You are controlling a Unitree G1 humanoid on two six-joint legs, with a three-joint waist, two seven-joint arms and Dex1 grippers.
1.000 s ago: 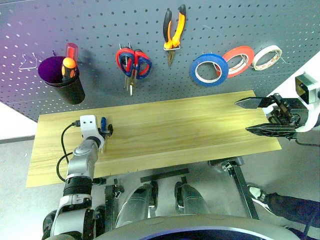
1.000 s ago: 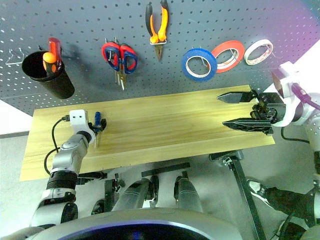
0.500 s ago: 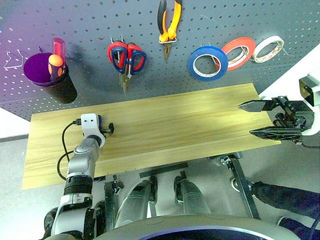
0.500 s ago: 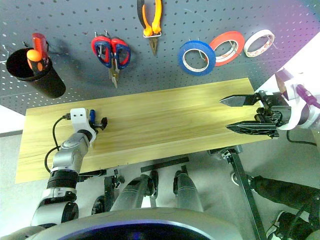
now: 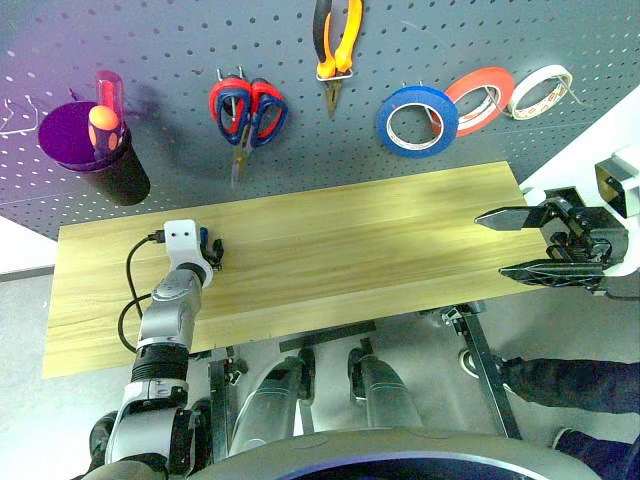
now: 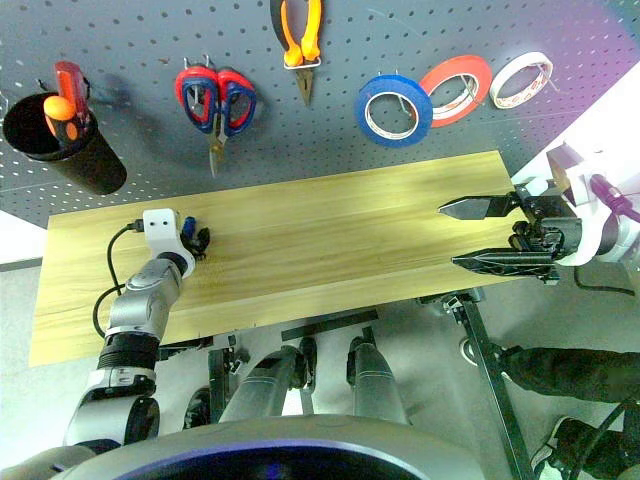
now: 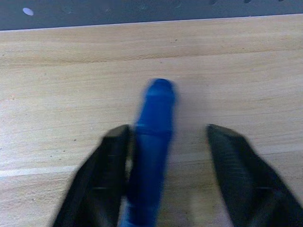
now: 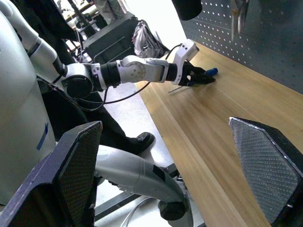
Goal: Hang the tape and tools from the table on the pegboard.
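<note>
Left wrist view, item one: I am looking at a blue handle (image 7: 154, 137) lying on the table (image 7: 246, 71) between the two black fingers of the left gripper (image 7: 166, 130). The handle is resting against one finger (image 7: 111, 156), while bare wood is showing between it and the other finger (image 7: 227, 156). The jaws are standing apart, not clamped. I cannot tell what kind of tool the handle belongs to.

Item two, head views: the left gripper (image 5: 212, 255) is sitting low over the left part of the table (image 5: 350, 250), near the back edge, with the blue handle (image 5: 203, 240) showing at its fingertips.

Item three: the right gripper (image 5: 492, 244) is hanging at the table's right end, pointing inward, its jaws spread wide with nothing between them.

Item four, the pegboard (image 5: 180, 40), hanging from left to right:
- black cup (image 5: 120, 175)
- red-handled scissors (image 5: 243, 125)
- pliers (image 5: 350, 30) with orange-and-black handles
- blue tape (image 5: 420, 95)
- red-orange roll (image 5: 485, 75)
- whitish roll (image 5: 545, 70)

The tape and the pliers are hanging well apart from both grippers.
</note>
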